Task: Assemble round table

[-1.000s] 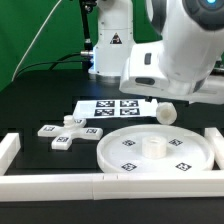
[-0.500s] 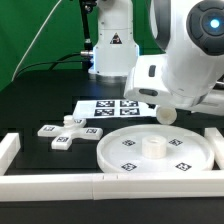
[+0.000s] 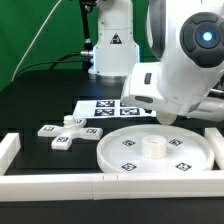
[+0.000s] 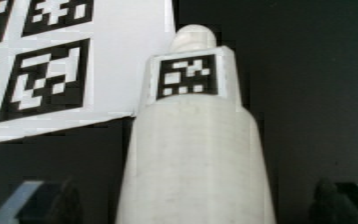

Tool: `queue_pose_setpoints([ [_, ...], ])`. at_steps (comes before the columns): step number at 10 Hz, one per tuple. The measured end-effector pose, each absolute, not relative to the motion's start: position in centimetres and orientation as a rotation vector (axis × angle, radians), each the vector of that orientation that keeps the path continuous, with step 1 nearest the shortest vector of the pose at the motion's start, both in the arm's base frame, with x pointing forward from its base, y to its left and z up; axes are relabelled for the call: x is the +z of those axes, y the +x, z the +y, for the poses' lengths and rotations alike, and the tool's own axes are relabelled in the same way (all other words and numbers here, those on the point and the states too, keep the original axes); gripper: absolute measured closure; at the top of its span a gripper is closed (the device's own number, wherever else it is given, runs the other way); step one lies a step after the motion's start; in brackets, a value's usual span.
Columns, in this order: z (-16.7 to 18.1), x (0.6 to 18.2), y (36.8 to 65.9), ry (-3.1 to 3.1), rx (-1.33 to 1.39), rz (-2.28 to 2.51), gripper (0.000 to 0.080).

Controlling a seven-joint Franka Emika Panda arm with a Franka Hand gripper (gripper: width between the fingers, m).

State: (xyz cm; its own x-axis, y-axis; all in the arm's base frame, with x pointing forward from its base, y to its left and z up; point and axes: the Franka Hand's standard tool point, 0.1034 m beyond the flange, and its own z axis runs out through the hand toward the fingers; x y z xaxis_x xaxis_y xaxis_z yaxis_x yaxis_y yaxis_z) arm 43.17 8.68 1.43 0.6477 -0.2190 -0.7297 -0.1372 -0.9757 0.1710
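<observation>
Exterior view: my arm (image 3: 180,60) leans low over the bench (image 3: 30,105), just behind the top (image 3: 155,165), which lies flat with its socket (image 3: 153,147) facing up. The base (image 3: 68,132) rests apart from it toward the exterior view's left, near the marker board (image 3: 112,107), and the rail (image 3: 60,182) runs along the front. The arm's bulk hides most of what it reaches for. Wrist view: the leg (image 4: 194,150) lies on the dark bench beside the marker board's edge, 1 tag (image 4: 188,75) facing the camera. The claw (image 4: 194,205) stands spread, its 2 dark fingers (image 4: 37,200) flanking the leg with a gap on each side, holding nothing. I judge the leg to be light, rigid, smooth plastic, likely to roll or slip. I would take it across its thick middle, square to its axis and clear of the narrow end. Only the wrist view clearly shows the leg and the fingers. Only the exterior view shows top, socket and base, where the leg must go.
</observation>
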Motion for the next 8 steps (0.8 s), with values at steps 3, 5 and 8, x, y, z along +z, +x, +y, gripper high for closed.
queue_pose_setpoints([
  [3, 8.59, 1.38, 43.21, 2.760, -1.243, -0.302, 0.0174],
  [5, 8.59, 1.38, 43.21, 2.760, -1.243, -0.302, 0.0354],
  [8, 8.76, 1.57, 43.57, 2.782, -1.204, -0.300, 0.0395],
])
